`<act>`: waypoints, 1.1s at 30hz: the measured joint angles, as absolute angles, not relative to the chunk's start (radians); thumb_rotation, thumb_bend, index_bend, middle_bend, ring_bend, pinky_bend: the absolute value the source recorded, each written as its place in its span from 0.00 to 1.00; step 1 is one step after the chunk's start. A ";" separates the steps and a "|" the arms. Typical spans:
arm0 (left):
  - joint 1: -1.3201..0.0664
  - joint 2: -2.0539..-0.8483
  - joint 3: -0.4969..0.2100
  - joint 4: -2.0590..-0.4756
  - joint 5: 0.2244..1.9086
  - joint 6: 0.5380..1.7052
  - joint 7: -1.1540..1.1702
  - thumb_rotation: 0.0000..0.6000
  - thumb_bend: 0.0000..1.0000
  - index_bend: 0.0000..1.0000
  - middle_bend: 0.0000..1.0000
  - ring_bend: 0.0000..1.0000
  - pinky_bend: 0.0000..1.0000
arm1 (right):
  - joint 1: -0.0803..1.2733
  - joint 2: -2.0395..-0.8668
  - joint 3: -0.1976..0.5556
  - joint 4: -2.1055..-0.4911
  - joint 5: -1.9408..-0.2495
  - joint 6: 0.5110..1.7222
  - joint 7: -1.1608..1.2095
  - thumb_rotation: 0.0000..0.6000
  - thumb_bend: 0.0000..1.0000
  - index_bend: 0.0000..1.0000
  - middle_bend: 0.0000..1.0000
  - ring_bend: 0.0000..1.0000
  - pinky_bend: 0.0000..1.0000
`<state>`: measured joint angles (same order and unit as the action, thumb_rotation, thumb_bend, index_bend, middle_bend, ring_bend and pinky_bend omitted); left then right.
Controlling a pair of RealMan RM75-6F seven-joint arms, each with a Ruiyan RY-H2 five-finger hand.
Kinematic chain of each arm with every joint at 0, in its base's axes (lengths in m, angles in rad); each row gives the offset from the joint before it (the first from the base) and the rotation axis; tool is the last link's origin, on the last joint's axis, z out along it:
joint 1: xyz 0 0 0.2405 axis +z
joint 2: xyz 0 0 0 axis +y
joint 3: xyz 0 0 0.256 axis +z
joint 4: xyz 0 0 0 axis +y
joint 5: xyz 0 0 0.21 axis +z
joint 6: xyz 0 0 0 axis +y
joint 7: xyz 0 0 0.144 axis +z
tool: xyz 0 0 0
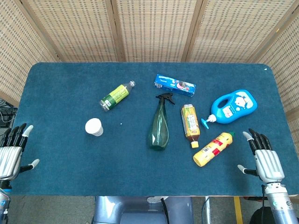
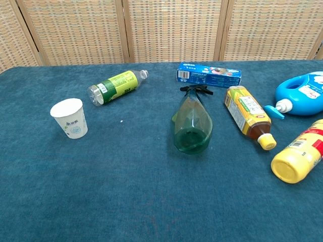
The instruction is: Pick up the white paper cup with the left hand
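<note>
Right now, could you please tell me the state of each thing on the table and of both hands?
white paper cup: upright, untouched
green-label bottle: lying
spray bottle: lying
tea bottle: lying
yellow bottle: lying
blue jug: lying
blue box: flat
left hand: open
right hand: open

left approach: bare desk (image 1: 56, 154) is seen between left robot hand (image 1: 11, 154) and white paper cup (image 1: 94, 127).
nearest obstacle: green-labelled bottle (image 1: 117, 95), lying behind the cup, apart.
</note>
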<state>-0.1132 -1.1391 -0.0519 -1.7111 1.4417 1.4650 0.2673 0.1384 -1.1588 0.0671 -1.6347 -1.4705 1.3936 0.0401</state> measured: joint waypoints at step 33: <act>-0.163 -1.149 -0.058 -1.728 1.425 1.397 0.360 0.99 0.18 0.07 0.00 0.00 0.10 | 0.141 -1.155 0.067 -1.630 -1.469 1.385 0.072 1.00 0.11 0.00 0.00 0.00 0.00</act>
<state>-0.1626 -1.1488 -0.0583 -1.7276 1.4249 1.3968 0.3600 0.1413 -1.1546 0.0666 -1.6304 -1.4689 1.3852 0.0719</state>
